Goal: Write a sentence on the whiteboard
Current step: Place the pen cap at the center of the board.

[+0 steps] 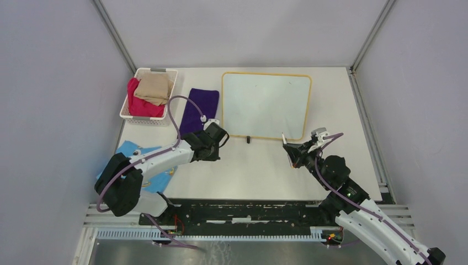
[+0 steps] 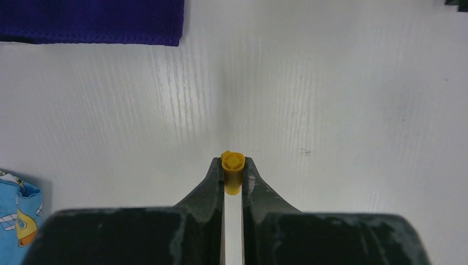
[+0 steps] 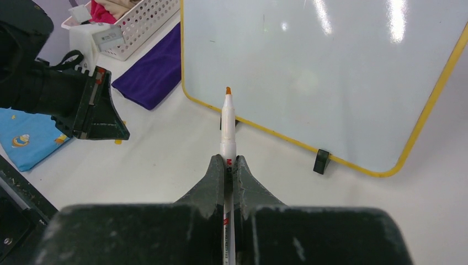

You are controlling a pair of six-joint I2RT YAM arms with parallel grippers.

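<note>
The whiteboard [image 1: 266, 105] stands propped up at the back middle of the table, yellow-framed, its face [image 3: 331, 72] bare; no sentence shows on it. My right gripper [image 1: 295, 157] hovers in front of the board's near right corner, shut on a white marker [image 3: 227, 127]. The marker's bare orange tip points at the board's near edge. My left gripper [image 1: 208, 154] sits left of the board over the table, shut on a small yellow marker cap [image 2: 233, 176]. The right wrist view shows the left gripper [image 3: 113, 135] low over the table.
A white basket [image 1: 149, 94] with red and tan cloths stands at the back left. A purple cloth [image 1: 200, 107] lies between it and the board. A blue patterned cloth [image 1: 157, 176] lies under the left arm. A black board foot [image 3: 322, 162] sticks out at the near edge.
</note>
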